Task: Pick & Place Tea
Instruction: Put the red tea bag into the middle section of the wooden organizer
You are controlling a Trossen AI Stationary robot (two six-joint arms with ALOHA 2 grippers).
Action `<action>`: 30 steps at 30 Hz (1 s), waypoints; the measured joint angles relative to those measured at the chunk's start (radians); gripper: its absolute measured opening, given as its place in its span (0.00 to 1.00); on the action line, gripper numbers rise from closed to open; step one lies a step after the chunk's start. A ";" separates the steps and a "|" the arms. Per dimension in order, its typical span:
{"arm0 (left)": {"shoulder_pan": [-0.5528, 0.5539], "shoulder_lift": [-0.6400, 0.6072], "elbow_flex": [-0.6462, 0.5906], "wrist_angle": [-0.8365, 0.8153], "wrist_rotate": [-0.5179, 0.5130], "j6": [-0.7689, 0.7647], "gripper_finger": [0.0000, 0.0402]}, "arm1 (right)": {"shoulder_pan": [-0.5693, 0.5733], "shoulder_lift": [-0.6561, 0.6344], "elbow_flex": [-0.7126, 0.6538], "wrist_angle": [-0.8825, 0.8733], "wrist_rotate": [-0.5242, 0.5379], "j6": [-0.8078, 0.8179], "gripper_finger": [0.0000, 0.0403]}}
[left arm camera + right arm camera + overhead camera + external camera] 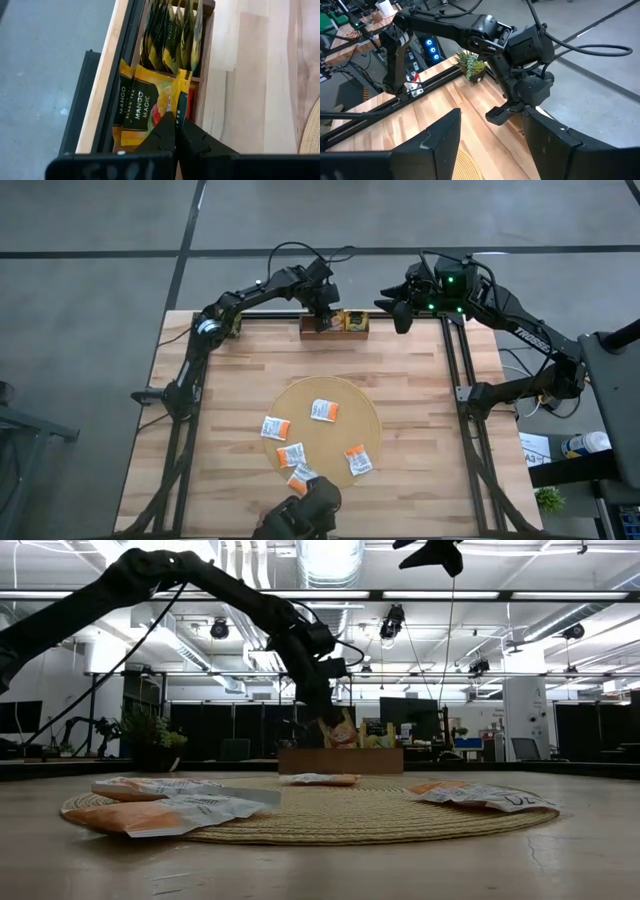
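Left gripper [325,320] at the wooden tray [335,332] on the tabletop's [420,380] far edge, jaws clamped on an orange sachet [176,90] standing in it. Five loose tea sachets [276,427] on the round mat [368,405]. Right gripper [401,315] right of tray, raised, jaws apart, empty.

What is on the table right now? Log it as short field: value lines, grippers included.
left gripper: shut on a sachet, at the wooden tray
right gripper: open, empty, raised at the table's far edge
tray contents: dark green sachets standing; yellow-orange ones beside them
round mat: five white-and-orange sachets lying flat
table: light wood
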 joint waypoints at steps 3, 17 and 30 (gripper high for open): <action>-0.001 0.000 -0.003 0.000 0.000 -0.006 0.01 | 0.000 0.000 0.000 0.000 0.000 0.000 0.51; -0.008 -0.001 -0.066 0.022 -0.020 -0.050 0.24 | 0.000 0.000 0.000 0.000 -0.001 0.000 0.51; -0.021 -0.001 -0.057 0.040 -0.094 -0.026 0.31 | 0.000 0.000 0.000 -0.001 -0.001 0.000 0.51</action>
